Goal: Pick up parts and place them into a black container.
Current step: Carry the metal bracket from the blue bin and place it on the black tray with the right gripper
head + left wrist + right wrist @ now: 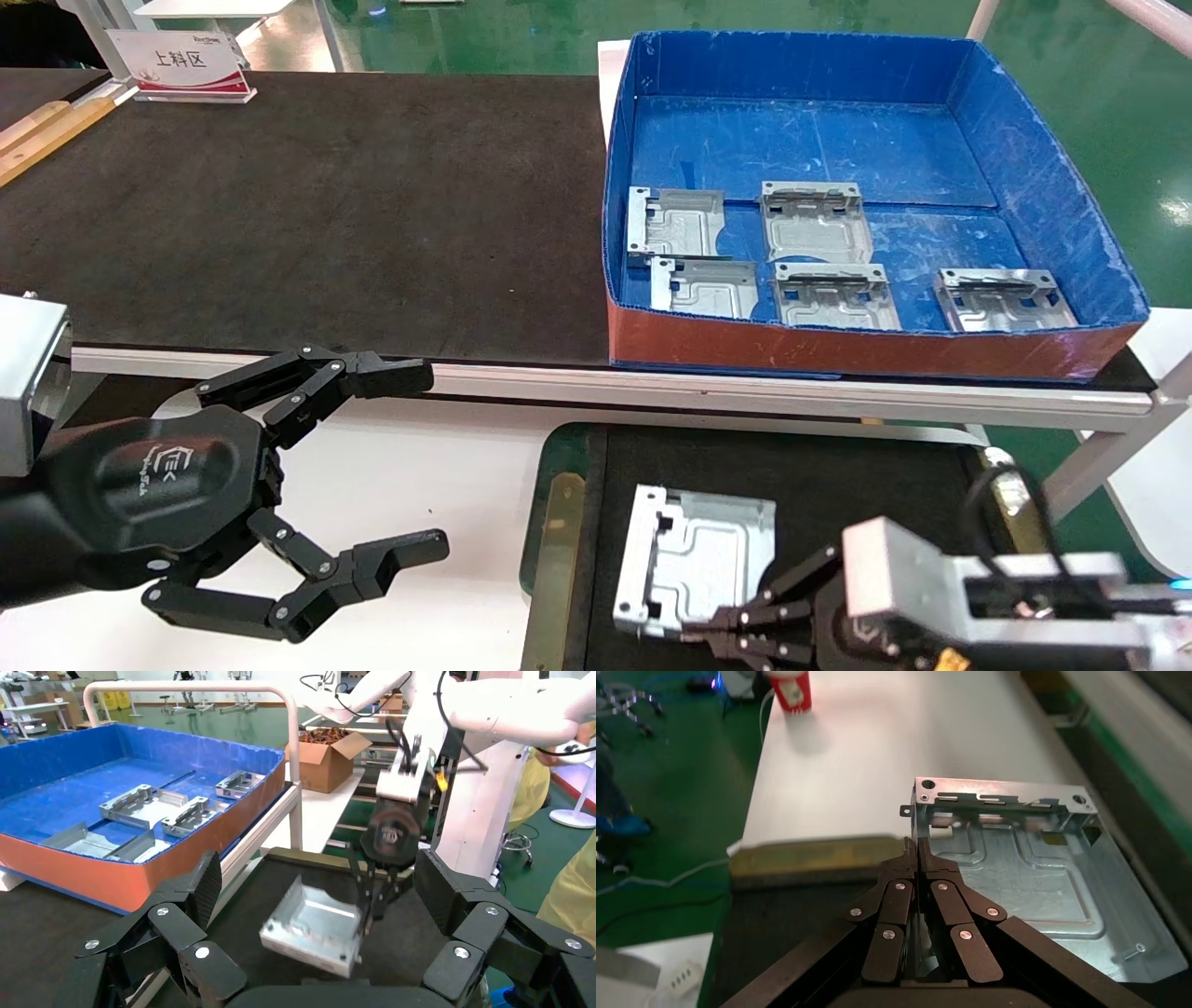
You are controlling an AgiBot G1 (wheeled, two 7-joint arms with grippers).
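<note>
My right gripper [697, 630] is shut on the edge of a silver-grey sheet-metal part [694, 557]. It holds the part tilted over the black container [557, 531], a black-bottomed tray with a dull gold rim at the lower middle. The right wrist view shows the fingertips [917, 846] pinched on the part's side wall [1018, 874]. The left wrist view shows the part [313, 927] over the tray [316, 859]. Several more parts [815, 221] lie in the blue box [1024, 140]. My left gripper [419, 461] is open and empty at the lower left.
The long black mat-covered table [326, 205] runs across the back, with a white sign [182, 63] at its far left. A white tabletop [447, 475] lies under my left gripper. A cardboard box [327, 759] and a red cup [789, 688] stand farther off.
</note>
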